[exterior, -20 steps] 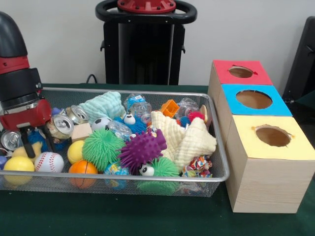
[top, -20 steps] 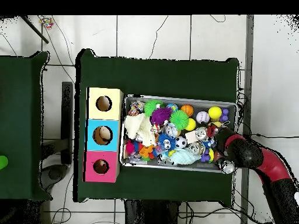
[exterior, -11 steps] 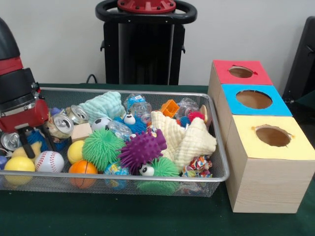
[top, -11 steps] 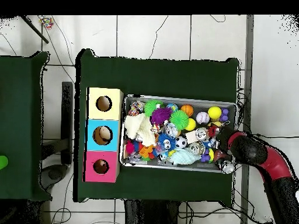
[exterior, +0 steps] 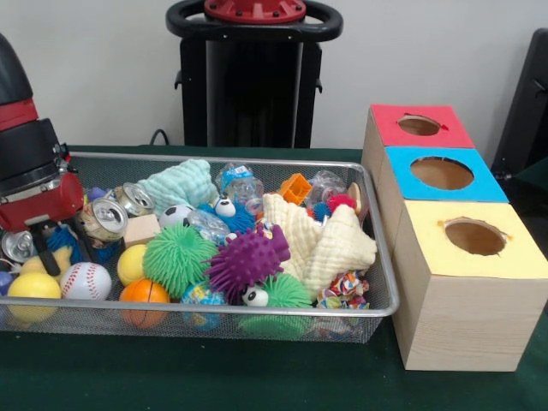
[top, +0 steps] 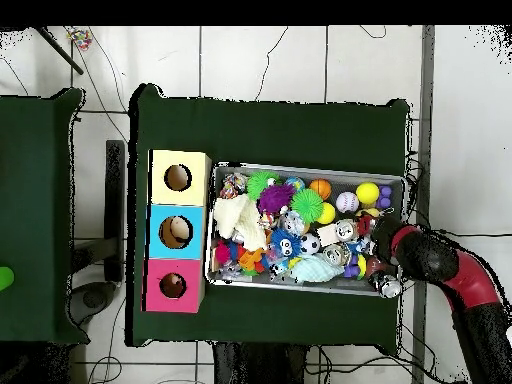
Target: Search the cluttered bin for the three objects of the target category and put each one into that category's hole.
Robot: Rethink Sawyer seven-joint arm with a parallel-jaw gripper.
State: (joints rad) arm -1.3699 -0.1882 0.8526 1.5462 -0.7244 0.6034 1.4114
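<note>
Gripper [exterior: 60, 250] down in the end of the wire bin [exterior: 377, 248] farthest from the boxes, black fingers [exterior: 50, 253] apart and holding nothing, straddling blue clutter beside a crushed can [exterior: 104, 219]. Target category not shown; likely the cans, judging by where it hangs. Two more cans near: one behind [exterior: 134, 199], one at the edge [exterior: 17, 244].

Risk: fingers descending could pin the blue toy or glance off the can's slanted rim and shove it under the baseball [exterior: 85, 282]; dented metal may slip on the lift.

Count: three cans, three holed boxes, red [exterior: 419, 126], blue [exterior: 442, 173], yellow [exterior: 473, 237]. Balls seen: two yellow, one orange, one baseball, one soccer. Spiky toys: two green, one purple
</note>
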